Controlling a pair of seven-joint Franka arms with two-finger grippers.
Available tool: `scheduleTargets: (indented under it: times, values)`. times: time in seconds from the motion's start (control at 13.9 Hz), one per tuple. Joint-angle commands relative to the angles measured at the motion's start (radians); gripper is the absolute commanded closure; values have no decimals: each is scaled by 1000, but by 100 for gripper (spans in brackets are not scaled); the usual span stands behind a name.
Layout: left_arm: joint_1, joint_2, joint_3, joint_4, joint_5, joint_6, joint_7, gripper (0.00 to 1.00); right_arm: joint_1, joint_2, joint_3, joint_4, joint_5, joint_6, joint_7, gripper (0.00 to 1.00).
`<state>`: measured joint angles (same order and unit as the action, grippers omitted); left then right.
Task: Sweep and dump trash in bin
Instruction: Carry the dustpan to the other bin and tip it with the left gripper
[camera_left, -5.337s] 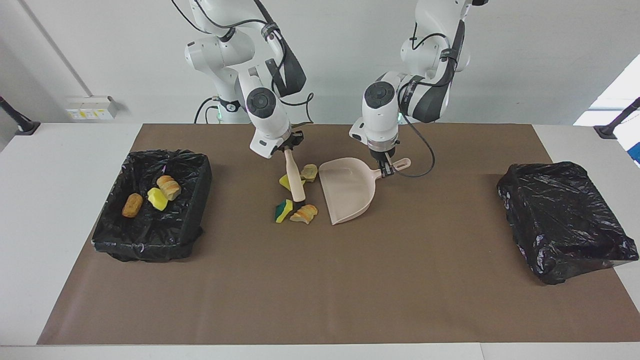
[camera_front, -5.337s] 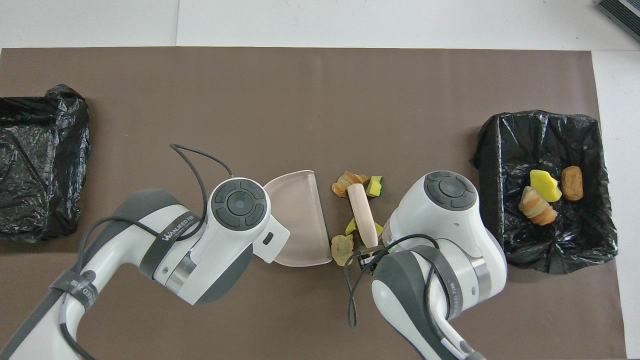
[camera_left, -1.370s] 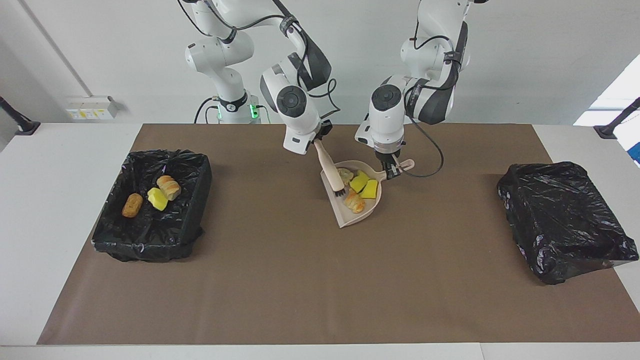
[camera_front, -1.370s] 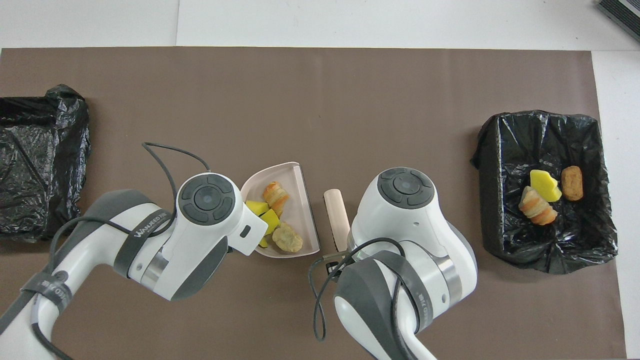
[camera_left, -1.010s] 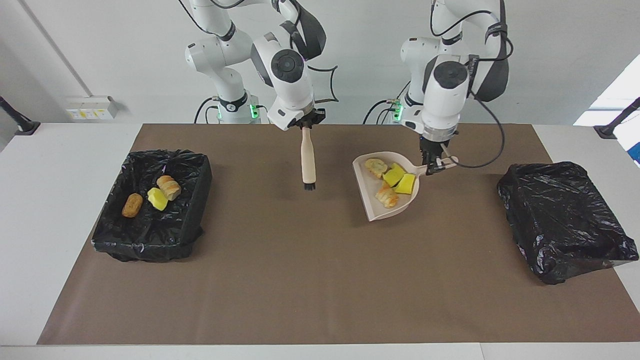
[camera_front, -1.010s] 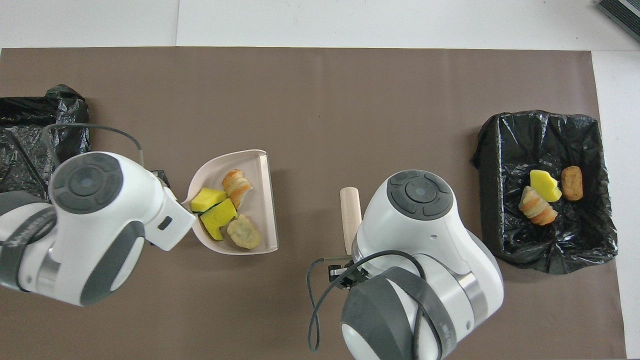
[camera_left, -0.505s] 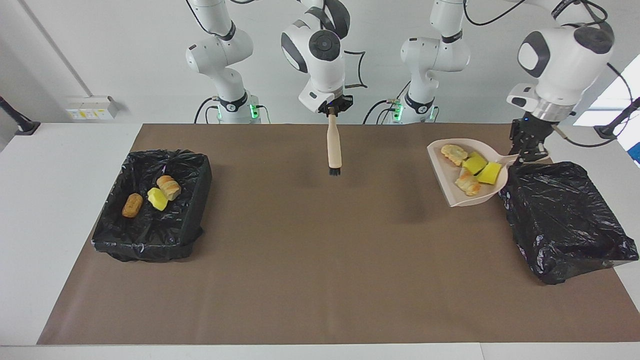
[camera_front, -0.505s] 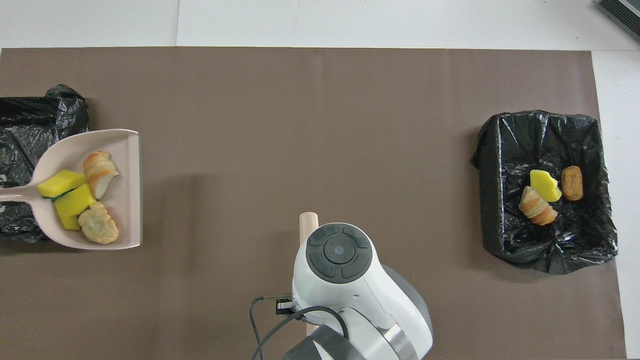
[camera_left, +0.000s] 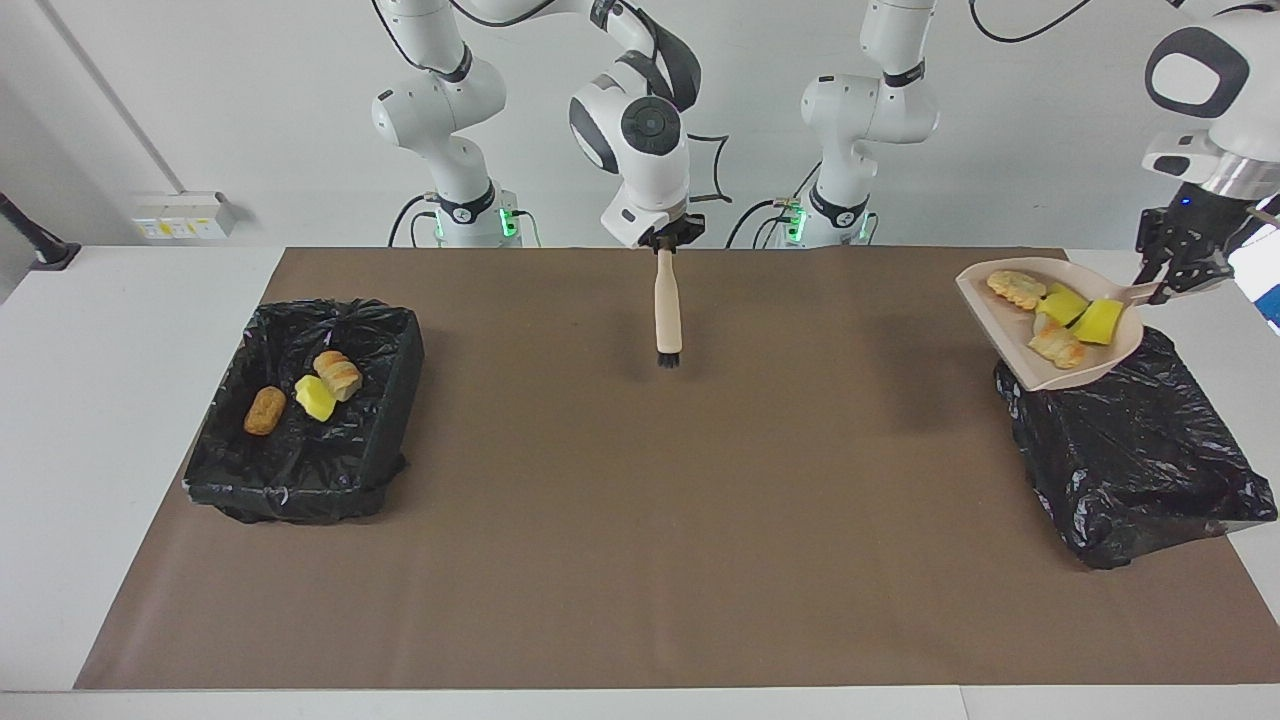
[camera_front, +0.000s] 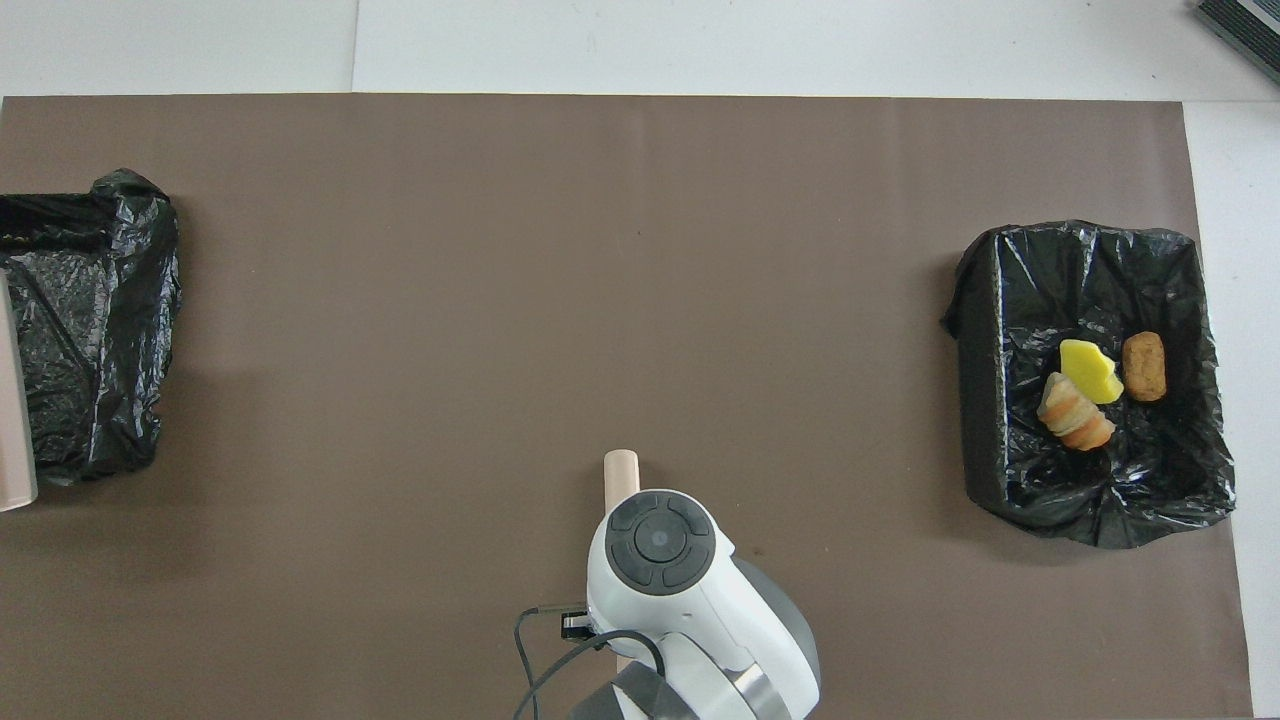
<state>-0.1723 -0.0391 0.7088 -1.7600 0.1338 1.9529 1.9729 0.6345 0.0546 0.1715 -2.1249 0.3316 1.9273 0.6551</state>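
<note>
Facing view: the mat (camera_left: 640, 520) is swept bare, three pieces of trash lie in the open bin (camera_left: 215, 440) at the frame's left, and four more ride in the dustpan (camera_left: 1020, 365) over the upper edge of the second bin (camera_left: 1130, 450) at the right, so by my reckoning only the tipping-out is left. My left claw (camera_left: 1172, 282), upper right, is clamped on the dustpan's handle with the trash (camera_left: 1062, 320) just beside and below it toward frame centre. My right claw (camera_left: 665, 243), top centre, is closed on the brush (camera_left: 667, 310), which hangs bristles-down over the mat, waiting.
</note>
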Motion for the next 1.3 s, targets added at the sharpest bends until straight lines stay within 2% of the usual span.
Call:
scheduleTargets:
  times: [0.0, 0.07, 0.22, 0.36, 0.58, 0.72, 0.94, 1.23]
  values:
    - [65, 157, -5, 166, -5, 23, 42, 100, -7, -62, -3, -95, -17, 22, -34, 100]
    - [71, 180, -6, 190, 1, 32, 59, 100, -7, -65, -1, -99, -23, 24, -29, 100]
    - [73, 241, -8, 192, 87, 150, 60, 100, -12, -64, -3, -118, -23, 62, -23, 100]
    - [73, 284, -8, 188, 145, 211, 60, 100, -10, -56, -1, -133, -23, 99, -23, 100]
    - [45, 288, -15, 172, 297, 215, 53, 100, -19, -47, -1, -145, -22, 134, -29, 100]
    - [37, 288, -23, 151, 381, 237, 49, 100, -38, -39, -1, -145, -8, 139, -34, 86]
    - [21, 304, -28, 134, 441, 233, -20, 100, -38, -24, -1, -144, -8, 145, -42, 69]
    - [-41, 300, -37, 87, 650, 224, -253, 100, -33, 5, 0, -145, -6, 193, -38, 65]
